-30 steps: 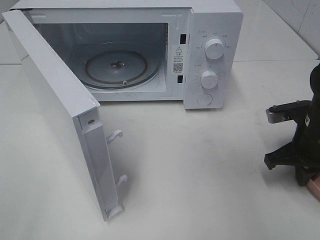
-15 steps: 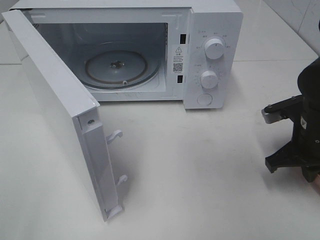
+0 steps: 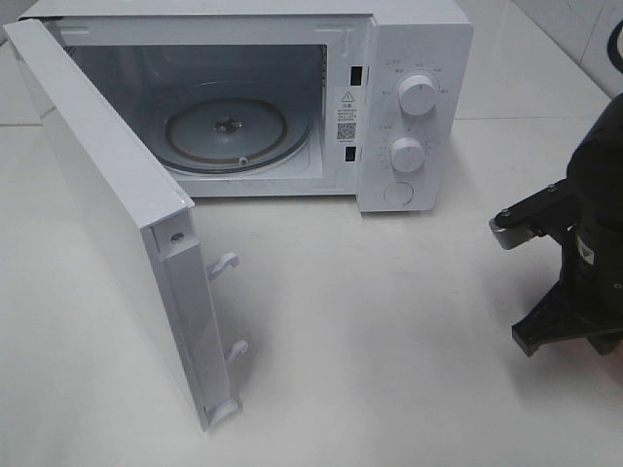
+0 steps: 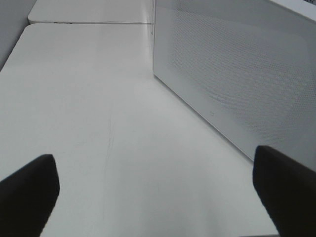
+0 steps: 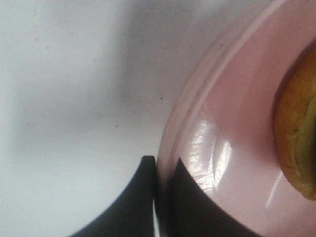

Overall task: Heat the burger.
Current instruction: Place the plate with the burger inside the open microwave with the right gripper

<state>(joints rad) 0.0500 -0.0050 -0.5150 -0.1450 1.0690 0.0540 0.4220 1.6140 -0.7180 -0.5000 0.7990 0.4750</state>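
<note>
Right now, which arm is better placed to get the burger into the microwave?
Right: the right pincer is shut on the rim of the pink plate carrying the burger. The left pincer hangs open beside the microwave door.

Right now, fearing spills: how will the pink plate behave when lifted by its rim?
The pink plate looks stiff, glossy: it may slip in the right gripper. The burger sits away from the grip, so tipping seems likely.

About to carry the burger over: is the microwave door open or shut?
Open: the door stands swung wide, its latch hooks exposed, and the bare turntable shows inside.
</note>
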